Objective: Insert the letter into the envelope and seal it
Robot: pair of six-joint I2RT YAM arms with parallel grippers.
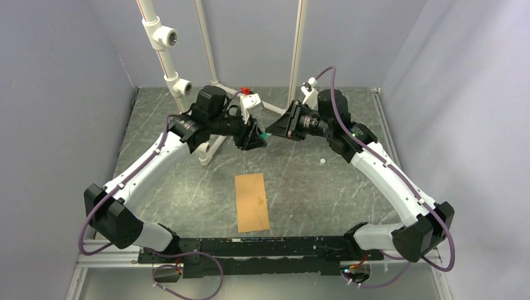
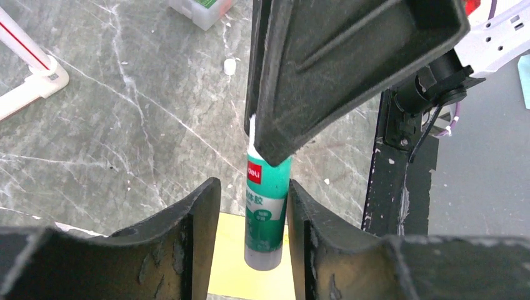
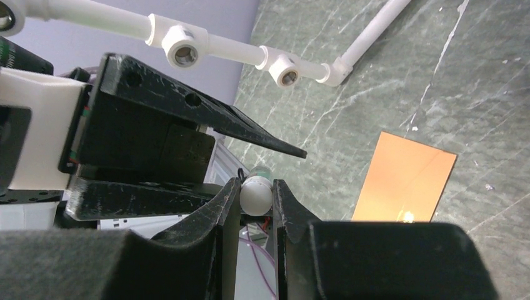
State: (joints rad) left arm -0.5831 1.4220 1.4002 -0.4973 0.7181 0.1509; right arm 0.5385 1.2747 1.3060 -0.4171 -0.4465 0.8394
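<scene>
At the upper left of the top view, a white pipe frame (image 1: 164, 59) is standing on the grey marbled table (image 1: 187, 187). Just right of it, the left arm is reaching inward, and the left gripper (image 1: 256, 141) is hanging above the table at upper centre. Its wrist view is showing its fingers (image 2: 200, 212) sitting loosely around a green-and-white glue stick (image 2: 267, 212). The finger at the right of that frame is lying against the tube, while a gap is showing on the other side, so this gripper is released rather than clamping.

Lower centre in the top view, the envelope (image 1: 252, 202) is lying flat on the table. Its long sides are running away from the arm bases, and it is well apart from both grippers.

Right of centre, the right gripper (image 1: 273, 132) is meeting the left one tip to tip. Its own camera is showing its jaws clenched on the stick's white end, with the envelope glowing orange-brown at the right of that frame.
</scene>
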